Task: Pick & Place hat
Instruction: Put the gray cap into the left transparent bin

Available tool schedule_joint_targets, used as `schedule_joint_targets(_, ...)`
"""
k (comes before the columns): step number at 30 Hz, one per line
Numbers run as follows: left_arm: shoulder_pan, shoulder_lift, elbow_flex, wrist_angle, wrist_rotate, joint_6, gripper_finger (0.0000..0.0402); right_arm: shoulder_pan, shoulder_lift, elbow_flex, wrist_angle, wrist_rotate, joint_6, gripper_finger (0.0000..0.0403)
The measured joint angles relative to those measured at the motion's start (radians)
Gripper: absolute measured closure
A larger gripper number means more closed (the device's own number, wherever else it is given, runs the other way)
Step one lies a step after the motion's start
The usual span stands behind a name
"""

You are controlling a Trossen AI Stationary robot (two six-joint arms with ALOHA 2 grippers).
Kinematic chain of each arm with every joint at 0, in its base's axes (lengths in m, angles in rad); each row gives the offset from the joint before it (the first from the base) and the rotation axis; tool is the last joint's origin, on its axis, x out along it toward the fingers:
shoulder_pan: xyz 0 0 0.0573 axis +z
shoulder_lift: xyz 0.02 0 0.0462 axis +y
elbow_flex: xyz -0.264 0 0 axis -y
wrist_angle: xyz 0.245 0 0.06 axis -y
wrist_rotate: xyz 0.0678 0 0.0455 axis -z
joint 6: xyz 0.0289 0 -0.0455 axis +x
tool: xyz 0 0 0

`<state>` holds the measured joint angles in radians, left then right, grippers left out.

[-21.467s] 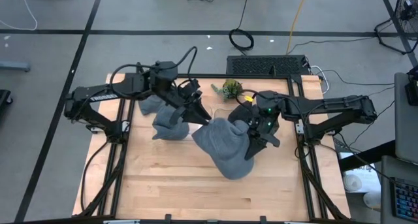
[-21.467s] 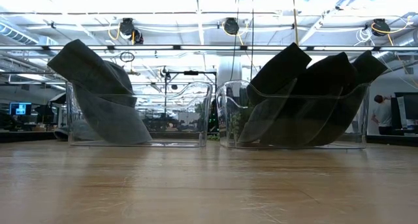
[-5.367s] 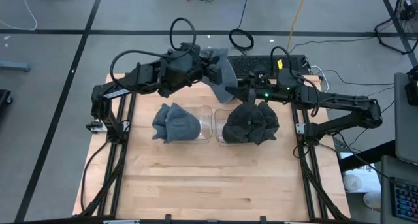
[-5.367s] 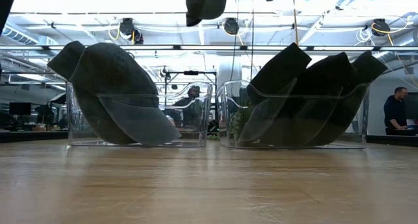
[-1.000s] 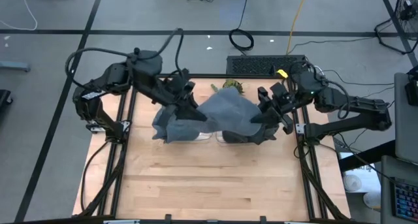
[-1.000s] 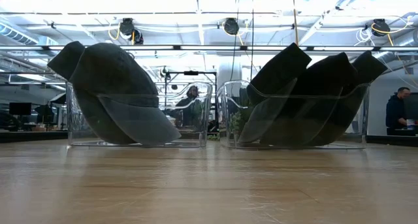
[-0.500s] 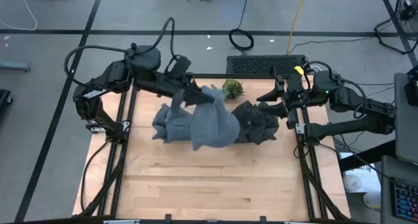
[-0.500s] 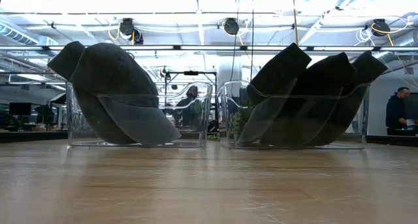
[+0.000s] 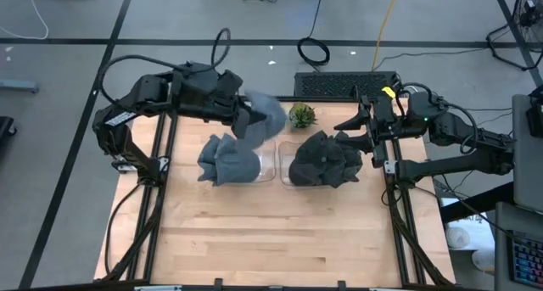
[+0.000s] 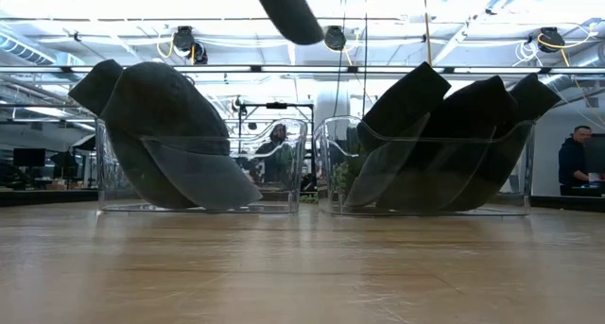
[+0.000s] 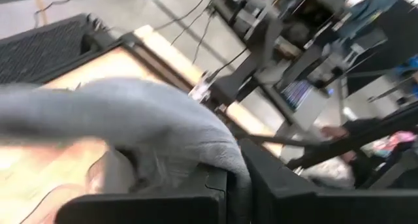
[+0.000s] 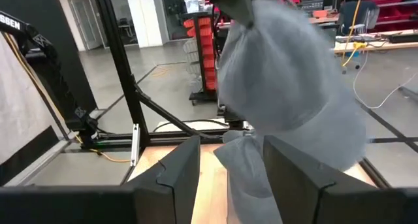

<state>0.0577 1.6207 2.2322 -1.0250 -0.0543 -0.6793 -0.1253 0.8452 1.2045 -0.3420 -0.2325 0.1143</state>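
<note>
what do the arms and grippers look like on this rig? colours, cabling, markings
Both arms are dark, near-black jointed links. The left arm has a black cable looping above it and a small white marking near its base. The right arm carries black cable loops, a yellow tag and a green light near the wrist. The right gripper has two dark, blocky, angular fingers.
</note>
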Motion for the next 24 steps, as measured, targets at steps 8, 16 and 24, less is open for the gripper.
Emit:
schedule_joint_targets(8, 0.02, 0.0, -0.05, -0.141, 0.001, -0.015, 0.0383, 0.0, 0.0, 0.0, 0.0, 0.0, -0.003, 0.0247)
schedule_joint_targets(16, 0.061, 0.0, -0.172, -0.097, 0.07, 0.004, 0.0383, 0.0, 0.0, 0.0, 0.0, 0.0, -0.003, 0.0247)
schedule_joint_targets(24, 0.059, 0.0, -0.272, -0.052, 0.084, 0.077, 0.0383, 0.0, 0.0, 0.0, -0.007, 0.0, -0.003, 0.0247)
